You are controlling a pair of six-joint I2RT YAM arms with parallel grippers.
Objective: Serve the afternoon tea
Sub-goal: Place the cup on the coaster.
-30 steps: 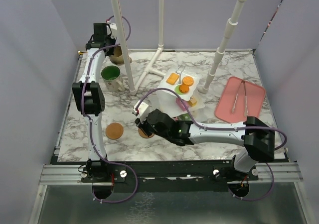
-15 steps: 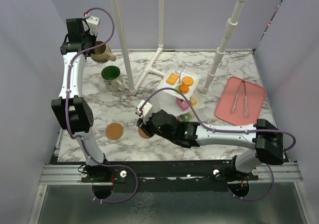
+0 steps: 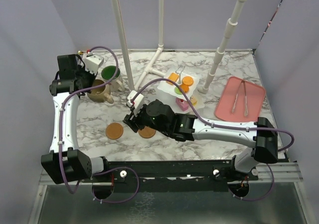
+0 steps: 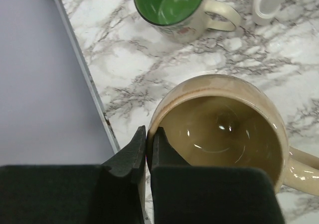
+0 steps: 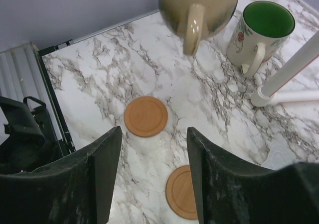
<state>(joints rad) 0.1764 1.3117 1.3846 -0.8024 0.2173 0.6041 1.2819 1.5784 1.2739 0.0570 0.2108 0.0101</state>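
Note:
My left gripper (image 3: 92, 84) is shut on the rim of the beige mug (image 3: 101, 91), one finger inside (image 4: 162, 147) and one outside. The mug (image 4: 224, 129) seems to hang above the marble at the left, handle towards the table's middle. The green-lined mug (image 3: 110, 74) stands just behind it. Two round brown coasters lie flat near the front: the left coaster (image 3: 114, 131) and the right coaster (image 3: 147, 132). My right gripper (image 5: 154, 139) is open over both of them (image 5: 145, 116) (image 5: 182, 191) and holds nothing. The white tiered stand (image 3: 172, 90) carries small pastries.
A pink tray (image 3: 254, 104) with metal tongs (image 3: 240, 95) lies at the right. White pipe posts (image 3: 124, 45) (image 3: 222, 45) rise from the marble behind the mugs and beside the stand. A metal rail (image 4: 79, 59) edges the table's left side.
My left arm has carried the beige mug from the back left corner forward, past the green-lined mug. The right gripper has opened and risen, uncovering the right coaster.

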